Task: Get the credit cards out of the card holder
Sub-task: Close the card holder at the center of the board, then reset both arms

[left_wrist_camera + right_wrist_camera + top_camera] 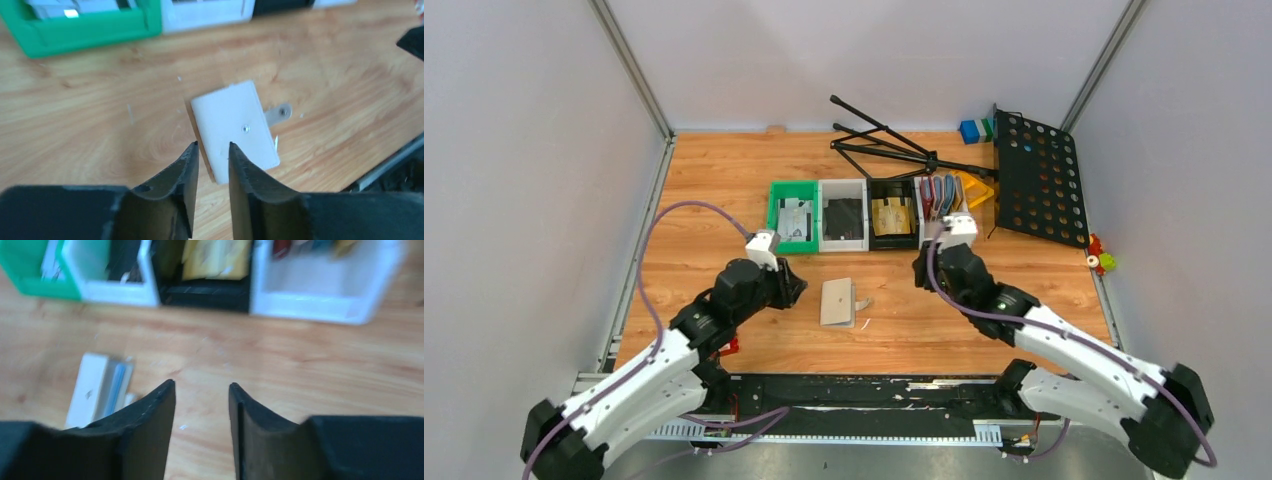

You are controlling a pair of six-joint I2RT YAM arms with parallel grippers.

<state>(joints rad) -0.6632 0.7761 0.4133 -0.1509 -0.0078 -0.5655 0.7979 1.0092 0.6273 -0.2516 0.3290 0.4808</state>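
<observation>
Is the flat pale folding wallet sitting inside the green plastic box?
No, the flat pale folding wallet lies on the bare wooden table, in front of the green plastic box and apart from it.

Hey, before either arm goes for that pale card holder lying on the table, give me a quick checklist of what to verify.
1. Card holder lying flat on the table, between the arms: ok.
2. Closing tab unsnapped, sticking out sideways: ok.
3. Holder folded open: not ok, it is folded shut.
4. Left gripper open, empty, to the left of the holder: ok.
5. Right gripper open, empty: ok, holder off to its side.
6. Credit cards inside, graspable: cannot tell.
</observation>
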